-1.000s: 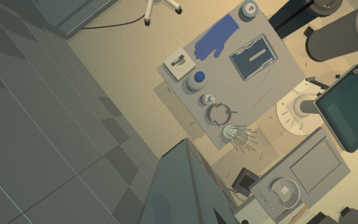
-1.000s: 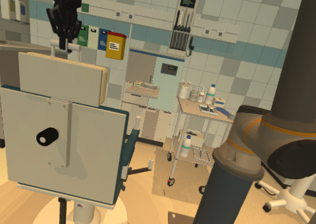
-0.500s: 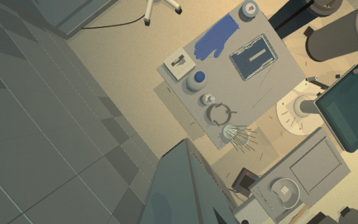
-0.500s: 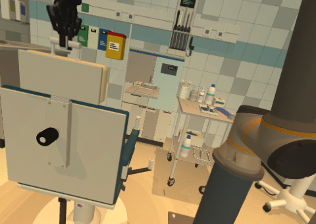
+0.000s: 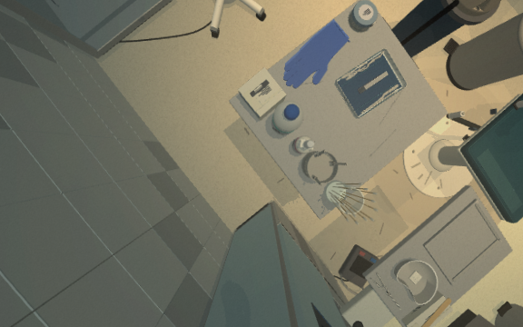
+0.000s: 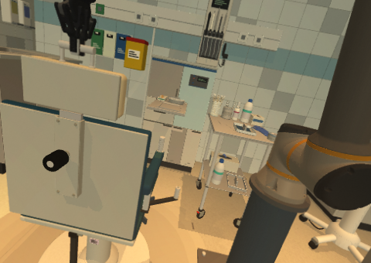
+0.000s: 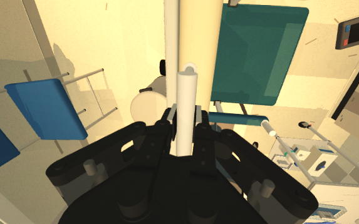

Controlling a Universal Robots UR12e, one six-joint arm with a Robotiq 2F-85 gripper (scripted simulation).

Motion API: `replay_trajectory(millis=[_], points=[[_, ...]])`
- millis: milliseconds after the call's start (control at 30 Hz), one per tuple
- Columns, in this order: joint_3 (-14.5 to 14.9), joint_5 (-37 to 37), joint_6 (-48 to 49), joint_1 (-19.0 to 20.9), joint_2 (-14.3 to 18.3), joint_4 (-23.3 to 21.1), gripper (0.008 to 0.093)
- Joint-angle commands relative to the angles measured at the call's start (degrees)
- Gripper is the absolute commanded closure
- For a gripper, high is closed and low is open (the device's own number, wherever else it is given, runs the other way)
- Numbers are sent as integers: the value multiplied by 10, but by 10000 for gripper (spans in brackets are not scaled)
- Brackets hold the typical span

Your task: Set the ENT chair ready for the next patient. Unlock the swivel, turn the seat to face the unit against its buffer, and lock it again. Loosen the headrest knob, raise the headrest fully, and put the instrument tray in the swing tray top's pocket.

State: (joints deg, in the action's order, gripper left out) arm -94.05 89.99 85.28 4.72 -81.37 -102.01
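The cream headrest [image 6: 71, 87] stands above the chair's backrest [image 6: 77, 178], with a white handle bar [image 6: 77, 48] along its top. I grip that handle bar [image 7: 186, 112] from above in my closed gripper [image 6: 76, 42], directly over the chair. The black headrest knob [image 6: 56, 160] sticks out of the back panel, below the pad. The teal seat [image 7: 258, 56] lies below. The instrument tray [image 5: 370, 83] rests on the grey cart top, apart from the swing tray top [image 5: 443, 254] and its rectangular pocket [image 5: 463, 240].
A tiled wall with a yellow sharps bin [image 6: 135, 53] stands behind the chair. A wheeled trolley [image 6: 235, 139] with bottles stands to the right. My own arm's base [image 6: 278, 201] fills the near right. The cart carries a blue glove [image 5: 316, 56], jars and a swab holder.
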Motion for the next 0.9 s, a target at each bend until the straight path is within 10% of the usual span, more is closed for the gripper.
replay_trajectory(millis=[0, 867], points=[[4, 0, 0, 0, -2, -1, 934], [14, 0, 0, 0, -5, 11, 934]])
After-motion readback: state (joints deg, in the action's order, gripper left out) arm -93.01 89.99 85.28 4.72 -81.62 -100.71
